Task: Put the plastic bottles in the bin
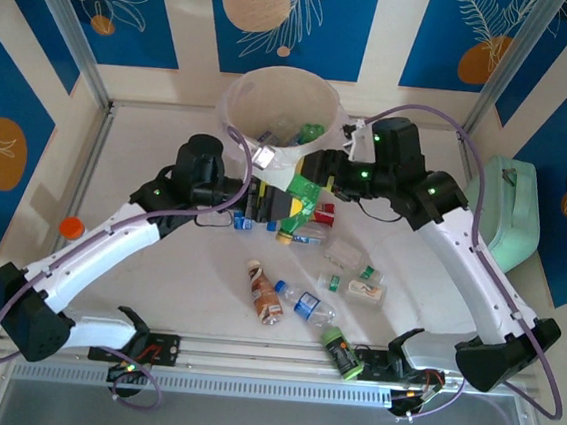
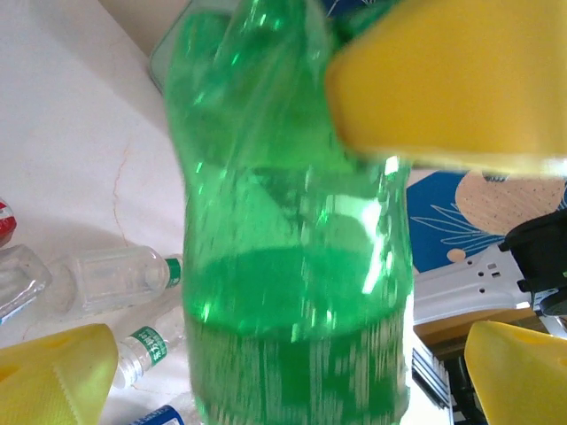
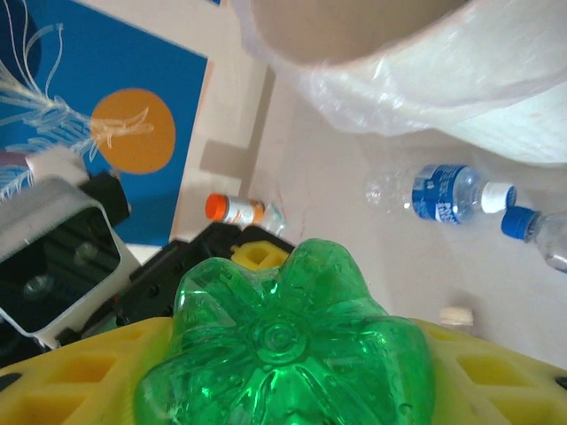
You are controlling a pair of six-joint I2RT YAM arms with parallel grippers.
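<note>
A green plastic bottle (image 1: 302, 198) hangs above the table's middle, just in front of the bin (image 1: 235, 107). In the right wrist view its ribbed base (image 3: 283, 345) sits between the yellow fingers (image 3: 71, 381) of my right gripper (image 3: 283, 381), which press on both sides. My left gripper (image 2: 292, 390) stands open, its yellow fingers (image 2: 53, 372) wide of the bottle's body (image 2: 292, 266) on either side. From above, the left gripper (image 1: 264, 203) and right gripper (image 1: 313, 182) meet at the bottle. Another green bottle (image 1: 311, 132) lies inside the bin.
Several bottles lie on the table: a brown one (image 1: 268, 293), a blue-labelled one (image 1: 307, 303), a dark green one (image 1: 342, 351) and clear ones (image 1: 353, 274). An orange-capped bottle (image 1: 71, 225) lies far left. A mint-green case (image 1: 510, 209) stands at the right.
</note>
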